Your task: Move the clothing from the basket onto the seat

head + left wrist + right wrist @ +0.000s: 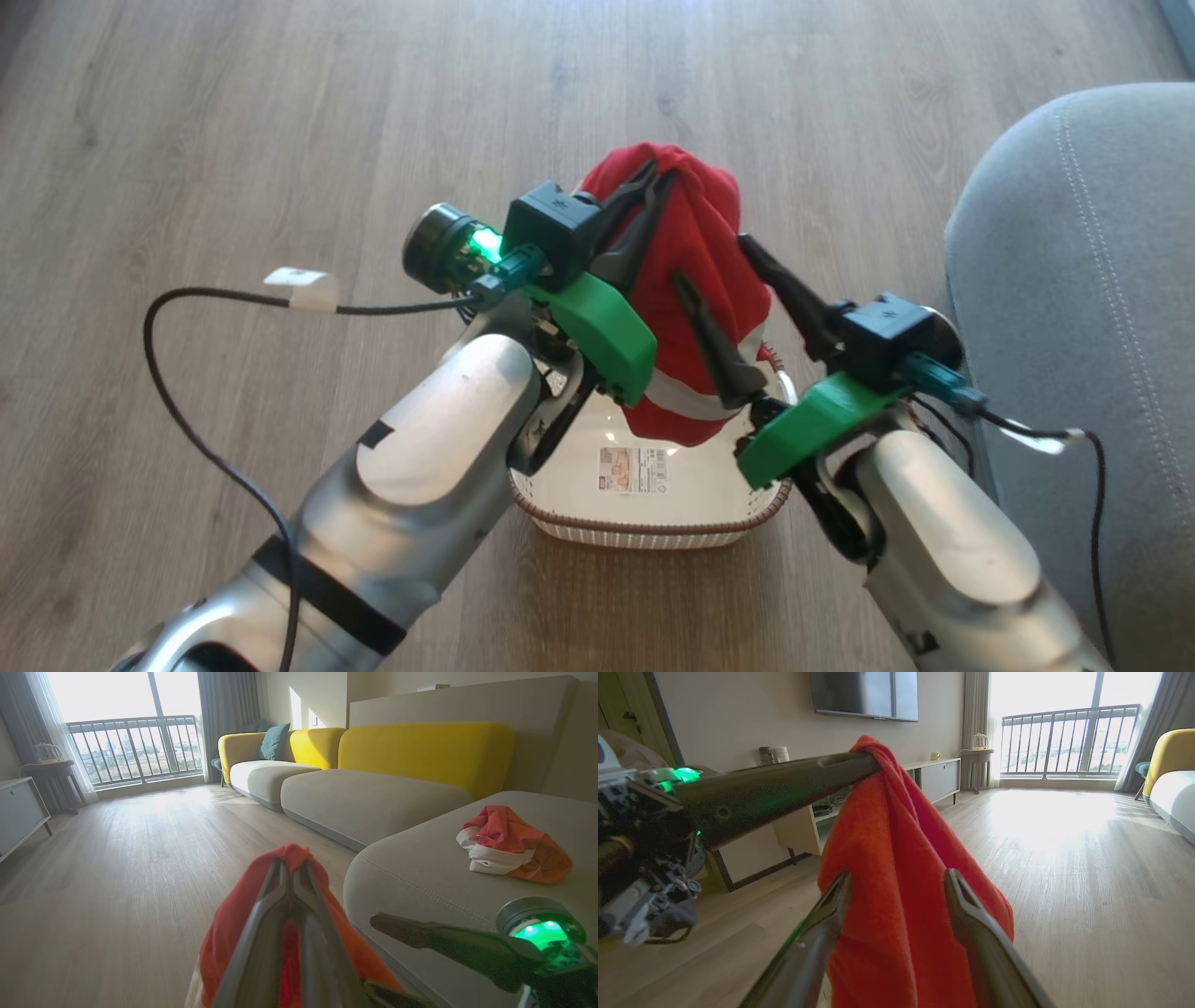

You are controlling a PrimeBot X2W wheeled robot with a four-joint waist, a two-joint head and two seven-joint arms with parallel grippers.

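Now the clothing [695, 280] hangs in the air as a bunched red drape with a white band near its lower hem, directly above the basket [644, 539], and its lowest fold dips over the far part of the basket's opening. At the top of the bundle the left gripper [653, 179] has its two dark fingers pressed together on a pinch of the red fabric, and the rest of the garment falls from that point; in the left wrist view the cloth spills over both sides of the closed fingers. Lower on the drape, the right gripper [714, 263] stands with its fingers spread wide, one across the front of the fabric and one at its right edge. In the right wrist view the hanging cloth passes between those fingers, though whether they press on it cannot be told. The basket sits upright on the wooden floor [280, 140] between the two pale forearms, and its pale inner bottom is bare apart from a label sticker [635, 469]. Just beside the basket, on the robot's right, rises the rounded grey edge of the seat [1074, 280]. In the left wrist view a second garment [509, 844], red with white parts, lies crumpled on the seat cushion, well apart from the held one, with yellow backrests [420, 751] behind it.
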